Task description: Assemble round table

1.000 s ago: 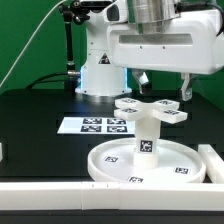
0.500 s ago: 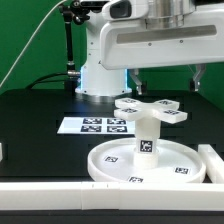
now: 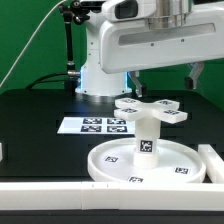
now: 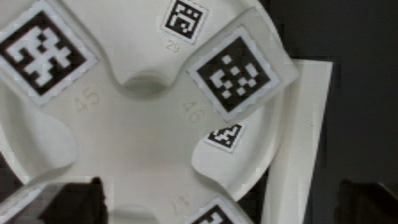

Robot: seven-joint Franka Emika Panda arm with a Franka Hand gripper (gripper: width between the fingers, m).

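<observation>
Black tabletop (image 3: 40, 110) fills most of the scene, with the marker board (image 3: 92, 125) lying flat near its middle and a white border frame (image 3: 60, 187) along the near edge. Against that frame sits the round disc (image 3: 180, 160), the short cylinder leg (image 3: 146, 137) standing upright at its centre and the cross-shaped base piece (image 3: 150, 108) resting on top of the leg. Over the last second the arm has stayed at about the same height, and the gripper (image 3: 168, 76) still hangs above the cross, touching nothing, its dark fingers (image 4: 75, 198) spread apart and empty. From the wrist camera the cross (image 4: 151, 90) fills the view directly below. My guess is the stack is complete or close to it, barring a final tightening.
</observation>
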